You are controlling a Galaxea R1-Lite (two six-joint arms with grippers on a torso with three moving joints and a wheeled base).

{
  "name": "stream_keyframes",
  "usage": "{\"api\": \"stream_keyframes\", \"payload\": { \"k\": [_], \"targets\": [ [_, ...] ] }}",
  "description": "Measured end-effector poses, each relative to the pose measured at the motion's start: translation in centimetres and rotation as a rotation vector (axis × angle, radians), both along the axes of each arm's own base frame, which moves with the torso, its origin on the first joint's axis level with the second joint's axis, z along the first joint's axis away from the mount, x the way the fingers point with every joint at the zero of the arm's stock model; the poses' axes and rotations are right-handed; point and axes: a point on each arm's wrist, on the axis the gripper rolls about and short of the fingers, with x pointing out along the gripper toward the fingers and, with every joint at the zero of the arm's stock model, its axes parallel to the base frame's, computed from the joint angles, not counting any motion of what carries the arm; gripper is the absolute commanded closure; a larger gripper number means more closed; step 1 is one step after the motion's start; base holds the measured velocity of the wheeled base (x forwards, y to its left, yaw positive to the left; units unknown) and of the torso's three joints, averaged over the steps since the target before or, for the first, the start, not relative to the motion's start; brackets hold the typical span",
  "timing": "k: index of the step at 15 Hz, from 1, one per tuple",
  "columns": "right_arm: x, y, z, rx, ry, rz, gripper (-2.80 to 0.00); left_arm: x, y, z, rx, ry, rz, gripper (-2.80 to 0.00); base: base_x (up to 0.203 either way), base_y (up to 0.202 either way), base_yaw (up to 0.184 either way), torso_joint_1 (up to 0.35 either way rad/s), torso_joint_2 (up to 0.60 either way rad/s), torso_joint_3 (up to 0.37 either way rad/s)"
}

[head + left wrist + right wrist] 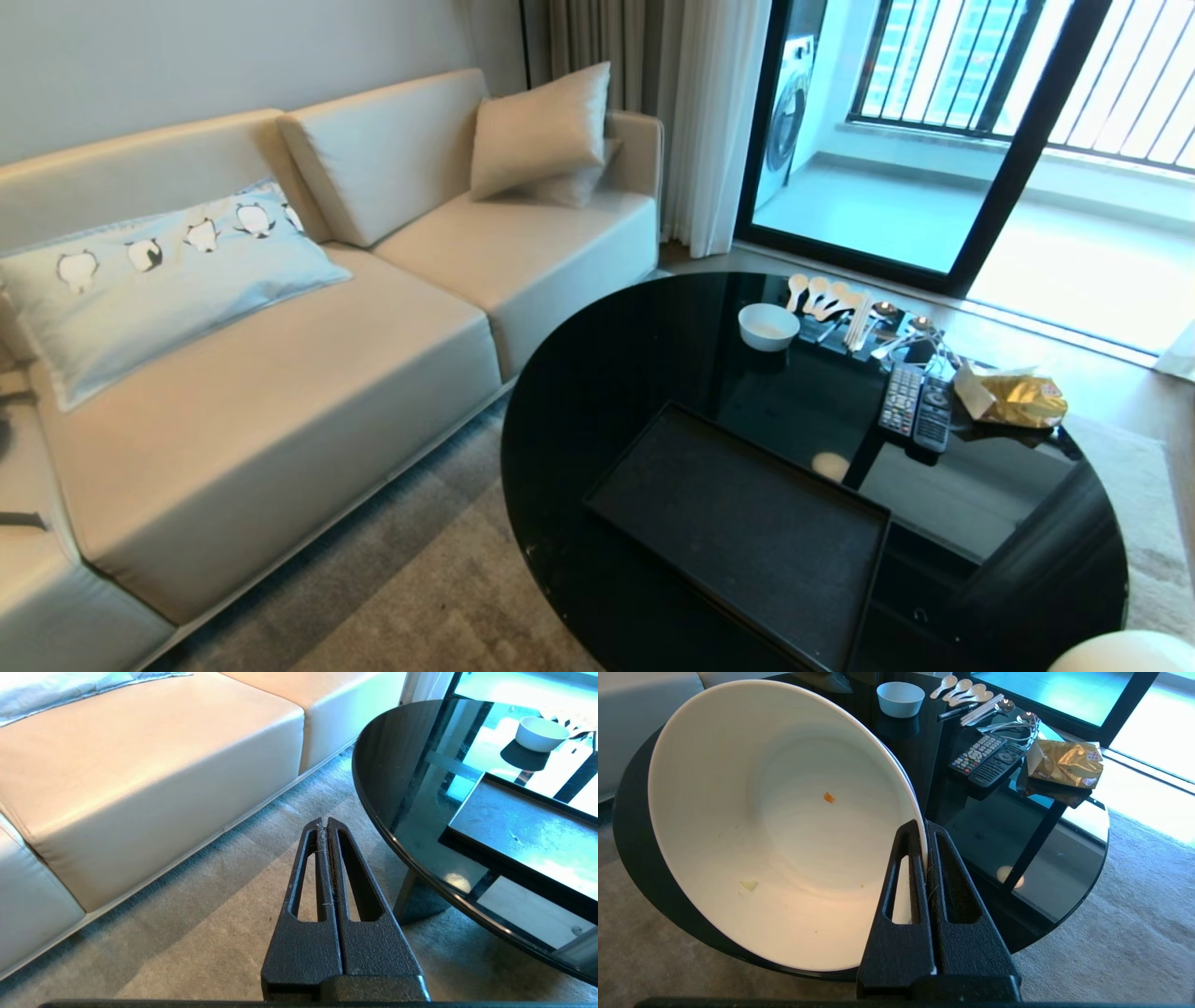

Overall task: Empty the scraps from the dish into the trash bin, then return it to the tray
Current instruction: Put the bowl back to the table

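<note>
- The right gripper (926,828) has its black fingers pinched tight on the rim of the glossy, deep cream-white dish (775,821), holding it tilted on edge beside the round black glass table (980,826).
- Only a few orange and pale-yellow scraps (828,797) cling inside the dish.
- The matte-black rectangular tray (747,532) lies bare on the table.
- The left gripper (325,823) hangs over the grey carpet (196,914) near the table edge, fingers pressed together, holding nothing.

Tilted cream dish (775,826), nearly empty; black tray (738,532) bare.
</note>
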Motion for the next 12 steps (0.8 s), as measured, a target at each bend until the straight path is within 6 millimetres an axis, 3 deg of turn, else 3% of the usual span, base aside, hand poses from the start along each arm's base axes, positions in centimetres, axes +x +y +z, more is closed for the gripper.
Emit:
{"api": "stream_keyframes", "payload": {
  "k": [6, 9, 12],
  "targets": [
    [-0.1, 0.0, 0.8, -0.071, 0.003, 0.012, 0.00, 0.0, 0.0, 0.0, 0.000, 0.000, 0.000, 0.00, 0.000, 0.000, 0.000, 0.000, 0.00, 0.000],
    [0.6, 0.1, 4.2, -0.080, 0.022, 0.036, 0.00, 0.0, 0.0, 0.0, 0.000, 0.000, 0.000, 0.00, 0.000, 0.000, 0.000, 0.000, 0.00, 0.000],
    [2.9, 0.2, 8.7, -0.148, 0.085, 0.098, 0.00, 0.0, 0.0, 0.0, 0.000, 0.000, 0.000, 0.00, 0.000, 0.000, 0.000, 0.000, 0.00, 0.000]
  ]
}}
